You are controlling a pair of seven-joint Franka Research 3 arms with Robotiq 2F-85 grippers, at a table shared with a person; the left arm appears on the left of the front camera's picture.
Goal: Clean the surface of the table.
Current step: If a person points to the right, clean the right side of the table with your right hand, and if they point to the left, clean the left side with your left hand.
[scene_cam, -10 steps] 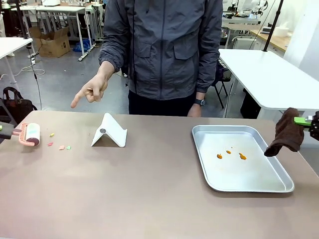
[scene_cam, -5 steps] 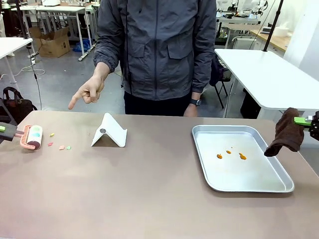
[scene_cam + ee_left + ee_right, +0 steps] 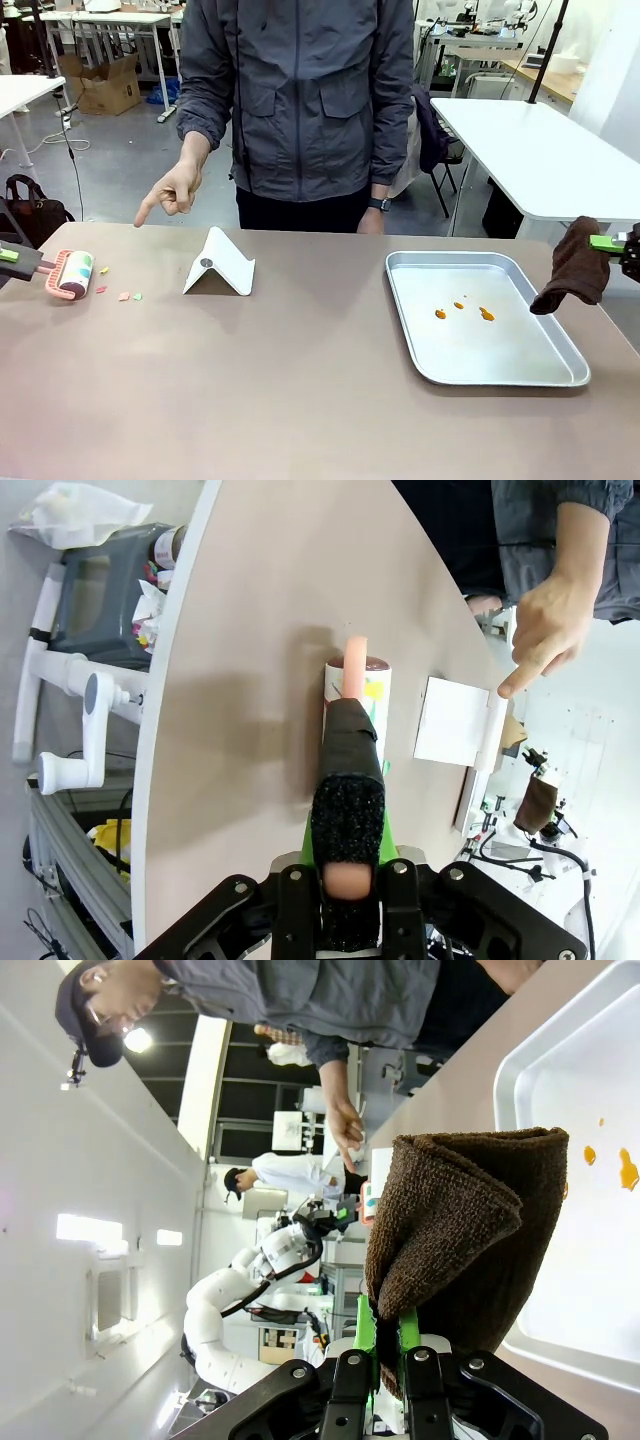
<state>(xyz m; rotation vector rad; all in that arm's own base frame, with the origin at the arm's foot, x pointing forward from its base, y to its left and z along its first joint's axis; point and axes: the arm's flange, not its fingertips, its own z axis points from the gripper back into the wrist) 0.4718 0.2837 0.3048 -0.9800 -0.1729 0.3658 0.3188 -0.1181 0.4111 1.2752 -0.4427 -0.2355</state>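
Front view, left fingers [image 3: 9, 256] grip roller [image 3: 72, 274], now nearer scraps [image 3: 124, 296], right fingers [image 3: 605, 242] grip cloth [image 3: 575, 265]

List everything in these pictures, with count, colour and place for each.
table: one, taupe-brown, under everything
lint roller: one, pink, table's left end
paper scraps: four, pink, green, yellow, beside the roller
folded stand: one, white, left of centre
tray: one, silver, table's right side
spots: three, orange, inside the tray
cloth: one, brown, hanging beside tray's right edge
person's hand: one, pointing, above table's far edge
left gripper: one, black, shut on roller's handle
right gripper: one, black, shut on cloth
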